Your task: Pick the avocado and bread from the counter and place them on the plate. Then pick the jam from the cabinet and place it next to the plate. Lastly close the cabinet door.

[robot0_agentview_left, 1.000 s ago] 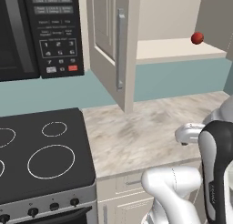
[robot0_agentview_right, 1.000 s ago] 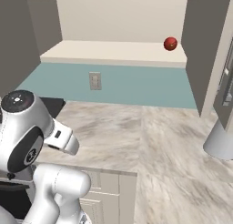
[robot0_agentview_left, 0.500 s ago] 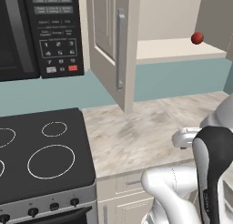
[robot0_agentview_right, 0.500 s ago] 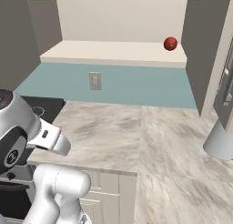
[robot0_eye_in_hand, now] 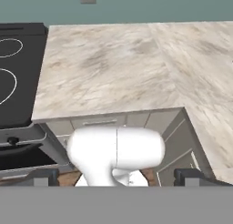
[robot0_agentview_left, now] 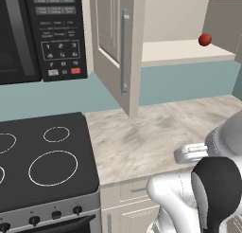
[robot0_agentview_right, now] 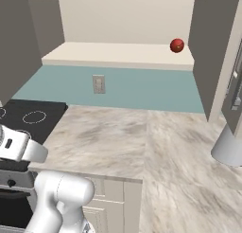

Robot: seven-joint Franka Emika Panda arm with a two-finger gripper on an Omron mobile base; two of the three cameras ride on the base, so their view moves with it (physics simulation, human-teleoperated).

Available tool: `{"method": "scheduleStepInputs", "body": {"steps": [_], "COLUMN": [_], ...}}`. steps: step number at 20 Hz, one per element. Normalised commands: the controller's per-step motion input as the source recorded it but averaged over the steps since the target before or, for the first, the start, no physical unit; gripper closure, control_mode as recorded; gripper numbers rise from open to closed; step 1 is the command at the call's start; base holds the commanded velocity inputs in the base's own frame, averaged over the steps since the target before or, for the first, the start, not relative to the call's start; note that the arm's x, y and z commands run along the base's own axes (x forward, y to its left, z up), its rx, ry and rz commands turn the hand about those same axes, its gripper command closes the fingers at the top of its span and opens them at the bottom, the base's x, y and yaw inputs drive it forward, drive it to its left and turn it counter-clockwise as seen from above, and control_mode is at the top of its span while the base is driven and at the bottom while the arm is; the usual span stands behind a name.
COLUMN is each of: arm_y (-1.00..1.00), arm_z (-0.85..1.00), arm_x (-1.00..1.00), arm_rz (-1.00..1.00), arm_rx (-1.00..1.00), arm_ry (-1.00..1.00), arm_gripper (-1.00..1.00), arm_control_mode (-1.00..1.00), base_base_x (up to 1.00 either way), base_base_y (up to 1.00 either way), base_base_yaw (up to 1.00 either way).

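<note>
- Gripper: bottom edge of hand view, two dark fingertips far apart at lower left and lower right, jaws wide, nothing between them; white arm segment in the gap.
- Base cabinets: cream fronts with drawers, below the counter edge, centre to lower right of hand view.
- Stove: black glass cooktop with white ring markings, lower left of left base view, flush against the counter's left end; knob row along its front.
- Counter: pale beige-grey veined marble, centre of left base view; in right base view spreads across the middle and runs toward lower right. Surface bare in hand view.
- Grey rounded object: right edge of right base view, standing on counter; identity unclear.
- Wall outlet: cream plate on teal backsplash, left of centre in right base view.
- Microwave: black, keypad panel, upper left of left base view, above stove.
- Cabinet door: cream recessed panel, swung open, upper centre of left base view; vertical silver bar handle along its edge.
- Cabinet: open cream shelf, upper part of right base view.
- Jam: small red round jar on cabinet shelf, upper right of left base view; right of centre near top in right base view, close to the shelf's right wall.
</note>
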Motion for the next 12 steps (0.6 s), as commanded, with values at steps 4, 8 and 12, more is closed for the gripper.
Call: {"method": "scheduleStepInputs", "body": {"steps": [4,8,12], "arm_y": [0.46,0.54,0.58], "arm_z": [-0.08,-0.11,-0.11], "arm_x": [-0.04,0.00,0.00], "arm_rz": [0.00,0.00,0.00], "arm_rx": [-0.15,-0.16,-0.17], "arm_ry": [-0.09,0.00,0.00], "arm_gripper": [-1.00,-1.00,-1.00], "arm_control_mode": [-1.00,-1.00,-1.00], "base_base_x": [0.00,0.00,0.00], "base_base_y": [0.00,0.00,0.00], "base_base_yaw": [0.00,0.00,0.00]}}
